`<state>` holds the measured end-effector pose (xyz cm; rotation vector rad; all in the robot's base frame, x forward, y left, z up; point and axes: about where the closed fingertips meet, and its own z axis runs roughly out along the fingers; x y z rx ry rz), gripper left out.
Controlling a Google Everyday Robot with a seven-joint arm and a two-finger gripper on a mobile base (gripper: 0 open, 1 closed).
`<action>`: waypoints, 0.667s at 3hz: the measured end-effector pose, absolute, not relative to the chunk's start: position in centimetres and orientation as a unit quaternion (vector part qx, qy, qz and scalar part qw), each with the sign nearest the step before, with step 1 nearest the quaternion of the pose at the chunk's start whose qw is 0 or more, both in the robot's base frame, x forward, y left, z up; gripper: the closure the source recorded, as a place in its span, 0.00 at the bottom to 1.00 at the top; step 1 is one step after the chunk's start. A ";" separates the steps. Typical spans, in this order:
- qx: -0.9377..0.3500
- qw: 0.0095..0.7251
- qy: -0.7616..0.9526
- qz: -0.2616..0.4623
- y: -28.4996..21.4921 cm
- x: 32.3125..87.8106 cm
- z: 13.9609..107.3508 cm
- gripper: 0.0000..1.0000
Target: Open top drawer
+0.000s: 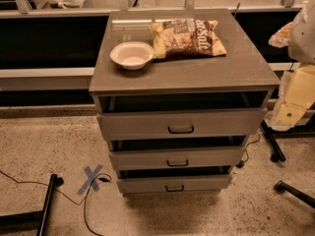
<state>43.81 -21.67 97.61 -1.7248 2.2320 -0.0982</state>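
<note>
The top drawer sits directly under the grey bench top, with a black loop handle centred on its front and a dark gap above it. A white bowl and a chip bag lie side by side on the bench. The gripper hangs at the right edge, apart from the drawer; I cannot tell whether it is wide or narrow.

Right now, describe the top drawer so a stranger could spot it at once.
Find the grey cabinet holding a white bowl and a chip bag, with the claw off its right side. Three grey drawers stack down its front. The top drawer sits directly under the tabletop, its front the tallest and widest, with a small black loop handle.
</note>
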 end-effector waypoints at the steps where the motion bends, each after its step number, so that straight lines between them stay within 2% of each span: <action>1: -0.603 0.159 0.781 -0.034 -21.7 43.8 97.6 0.00; 2: -0.603 0.162 0.781 -0.025 -21.9 44.1 96.8 0.00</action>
